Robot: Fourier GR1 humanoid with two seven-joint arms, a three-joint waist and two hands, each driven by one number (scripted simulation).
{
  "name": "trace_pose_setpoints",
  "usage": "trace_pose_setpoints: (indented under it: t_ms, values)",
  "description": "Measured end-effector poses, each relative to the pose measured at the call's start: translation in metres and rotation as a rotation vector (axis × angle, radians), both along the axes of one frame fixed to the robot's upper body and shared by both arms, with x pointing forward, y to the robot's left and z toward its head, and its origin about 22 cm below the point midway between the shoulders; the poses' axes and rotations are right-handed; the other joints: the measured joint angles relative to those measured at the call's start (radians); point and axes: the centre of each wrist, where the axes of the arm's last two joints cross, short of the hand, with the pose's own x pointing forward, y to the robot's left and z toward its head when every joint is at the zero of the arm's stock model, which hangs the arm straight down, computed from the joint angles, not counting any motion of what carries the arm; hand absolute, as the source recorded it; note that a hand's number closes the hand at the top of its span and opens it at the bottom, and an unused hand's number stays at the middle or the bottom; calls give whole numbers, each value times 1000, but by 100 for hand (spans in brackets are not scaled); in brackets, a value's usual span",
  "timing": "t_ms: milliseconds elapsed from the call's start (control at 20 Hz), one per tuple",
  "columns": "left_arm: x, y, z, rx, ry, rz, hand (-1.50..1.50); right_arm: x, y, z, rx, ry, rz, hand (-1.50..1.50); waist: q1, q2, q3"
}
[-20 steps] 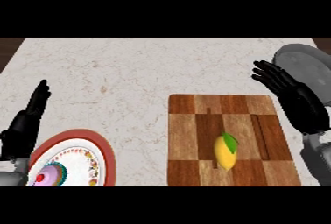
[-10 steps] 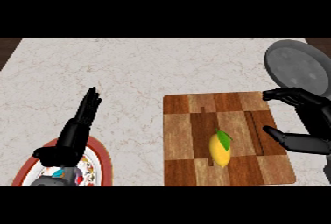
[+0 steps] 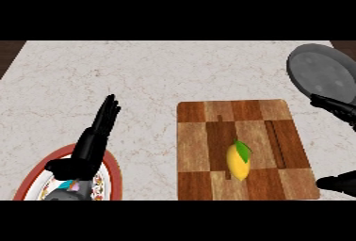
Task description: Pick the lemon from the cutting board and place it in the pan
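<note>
A yellow lemon (image 3: pixel 238 162) with a green leaf lies on the wooden cutting board (image 3: pixel 201 141), toward its near half. The dark grey pan (image 3: pixel 321 70) sits at the far right of the counter, partly cut by the view's edge. My right hand (image 3: pixel 338 109) shows at the right edge, fingers spread and straight, its thumb low near the board's near right corner; it is to the right of the lemon and does not touch it. My left hand (image 3: pixel 94 141) stands open with fingers straight, left of the board, over the patterned plate.
A red-rimmed patterned plate (image 3: pixel 111 172) lies at the near left under my left forearm. The pale stone counter (image 3: pixel 139 75) stretches behind the board. Dark floor shows beside the counter at the upper left and right corners.
The view has barely changed, so the board and lemon sit in nearly the same place. My right hand has moved out toward the right edge. My left hand kept its straight-fingered pose.
</note>
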Motion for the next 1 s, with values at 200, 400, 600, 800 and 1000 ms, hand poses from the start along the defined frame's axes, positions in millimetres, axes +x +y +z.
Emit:
trace_pose_setpoints:
  t_ms: [200,400,600,800,1000]
  values:
    - [-1,-6,3,-1,-9,-7,0,10,12,20,-150,18,38,-150,10,1,0]
    - [0,-7,3,0,-8,-14,0,17,39,30,-313,61,82,-150,18,2,-1]
    - [0,-11,4,-4,-5,-23,0,19,67,32,-517,98,139,-150,25,3,-1]
    - [-6,-11,-1,-2,-7,-24,0,19,96,14,-674,121,186,-150,25,3,-1]
    - [-2,-9,0,-1,-3,-18,0,15,118,2,-792,133,200,-150,16,3,0]
